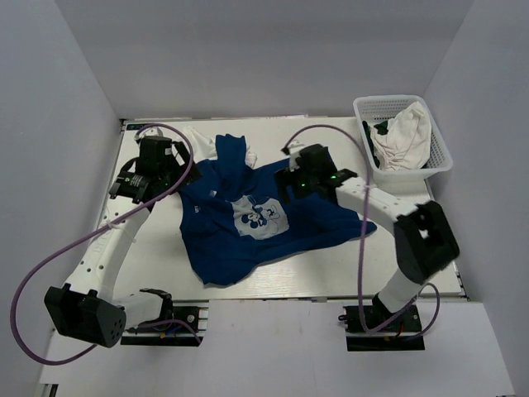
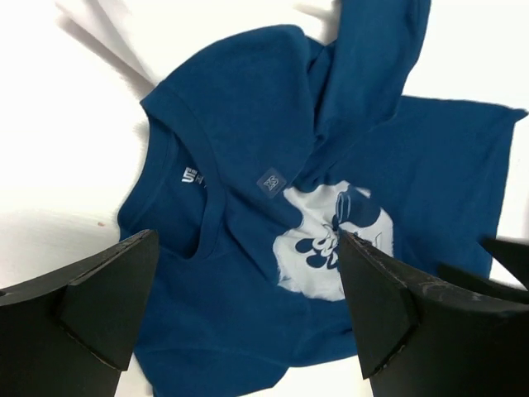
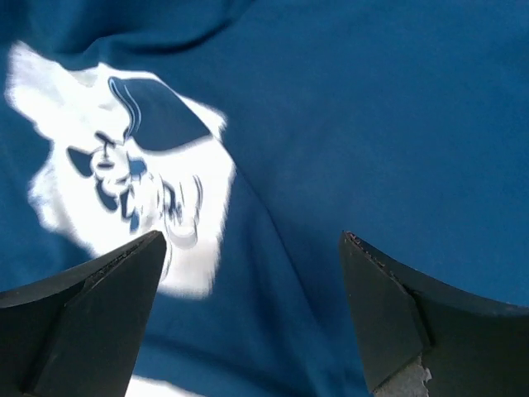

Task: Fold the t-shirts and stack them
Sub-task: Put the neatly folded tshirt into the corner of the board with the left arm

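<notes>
Two spread left fingers frame the navy t-shirt collar.

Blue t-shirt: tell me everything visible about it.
The blue t-shirt is soft cloth, lying rumpled, front up, on the table. A pale cartoon print sits on the chest; white lettering shows inside the collar. One sleeve sticks out from the body. The left gripper and right gripper hover open above it, gripping nothing.

Robot lab cell; white walls enclose the table.
</notes>
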You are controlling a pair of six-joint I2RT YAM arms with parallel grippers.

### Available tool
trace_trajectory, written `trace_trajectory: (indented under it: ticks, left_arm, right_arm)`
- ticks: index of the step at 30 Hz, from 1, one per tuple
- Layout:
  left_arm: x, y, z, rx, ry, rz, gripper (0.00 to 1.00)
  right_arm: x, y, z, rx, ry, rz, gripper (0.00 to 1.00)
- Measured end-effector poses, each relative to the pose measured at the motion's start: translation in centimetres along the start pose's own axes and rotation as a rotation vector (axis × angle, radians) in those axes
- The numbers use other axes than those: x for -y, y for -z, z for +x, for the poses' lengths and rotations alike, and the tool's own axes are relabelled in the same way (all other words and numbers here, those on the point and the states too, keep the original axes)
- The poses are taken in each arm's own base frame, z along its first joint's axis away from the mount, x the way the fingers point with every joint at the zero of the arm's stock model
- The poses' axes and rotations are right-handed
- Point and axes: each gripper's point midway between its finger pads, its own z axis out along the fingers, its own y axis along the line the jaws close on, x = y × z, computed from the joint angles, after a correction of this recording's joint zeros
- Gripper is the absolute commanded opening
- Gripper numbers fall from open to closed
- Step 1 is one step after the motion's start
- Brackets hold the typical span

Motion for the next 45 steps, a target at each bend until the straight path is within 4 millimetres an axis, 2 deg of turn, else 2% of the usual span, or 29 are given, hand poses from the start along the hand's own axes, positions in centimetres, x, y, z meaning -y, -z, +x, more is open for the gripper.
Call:
trace_trajectory:
  ticks: [5, 8, 9, 13, 16, 17, 20, 23, 27, 29, 32, 37, 39, 41, 42, 45]
  left_arm:
    - [-0.3, -0.1, 0.6, -0.025, -0.007, -0.014, 0.99]
    - [-0.3, -0.1, 0.7, -0.03, -0.008, -0.013, 0.99]
    - [-0.3, -0.1, 0.7, -0.03, -0.008, -0.013, 0.99]
    - [-0.6, 0.0, 1.0, -0.043, -0.012, -0.021, 0.99]
    - [-0.7, 0.0, 1.1, -0.049, -0.017, -0.025, 0.99]
    - [-0.7, 0.0, 1.2, -0.05, -0.017, -0.025, 0.99]
    - [-0.7, 0.0, 1.2, -0.051, -0.02, -0.025, 0.99]
    - [-0.7, 0.0, 1.2, -0.051, -0.021, -0.024, 0.99]
    - [-0.6, 0.0, 1.1, -0.049, -0.024, -0.021, 0.99]
    - [-0.5, -0.3, 1.2, -0.056, -0.027, -0.018, 0.99]
    - [-0.3, -1.1, 1.7, -0.08, -0.035, -0.02, 0.99]
    - [-0.2, -3.0, 2.6, -0.128, -0.053, -0.038, 0.99]
    - [-0.1, -3.8, 2.9, -0.149, -0.062, -0.047, 0.99]
    - [0.2, -4.5, 3.0, -0.166, -0.069, -0.051, 0.99]
    - [0.4, -4.9, 3.1, -0.174, -0.073, -0.05, 0.99]
    - [0.7, -5.8, 3.2, -0.194, -0.086, -0.048, 0.99]
  right_arm:
    - [-2.9, -5.6, 1.6, -0.098, 0.172, -0.02, 0.9]
    - [-4.7, -7.7, 3.1, -0.131, 0.256, -0.052, 0.9]
    - [-5.5, -8.5, 3.7, -0.145, 0.288, -0.073, 0.87]
    - [-6.6, -10.4, 4.0, -0.155, 0.346, -0.091, 0.82]
    - [-6.4, -11.0, 4.4, -0.156, 0.375, -0.068, 0.59]
    - [-6.2, -11.1, 4.6, -0.159, 0.378, -0.061, 0.34]
    - [-5.5, -11.1, 4.9, -0.145, 0.381, -0.026, 0.0]
    - [-4.2, -9.9, 5.8, -0.121, 0.369, 0.039, 0.0]
    - [-1.9, -5.4, 8.8, -0.123, 0.297, 0.131, 0.0]
    - [-1.1, -2.9, 9.6, -0.104, 0.244, 0.17, 0.0]
    - [0.1, 0.4, 10.0, -0.058, 0.16, 0.234, 0.0]
    - [2.0, 4.6, 10.7, -0.034, 0.041, 0.338, 0.0]
    - [2.6, 6.1, 10.8, -0.028, 0.01, 0.371, 0.04]
    - [3.0, 7.3, 10.8, -0.022, -0.019, 0.392, 0.35]
    - [3.1, 7.8, 11.1, -0.035, -0.022, 0.396, 0.86]
    - [2.7, 8.8, 10.8, -0.018, -0.037, 0.372, 0.9]
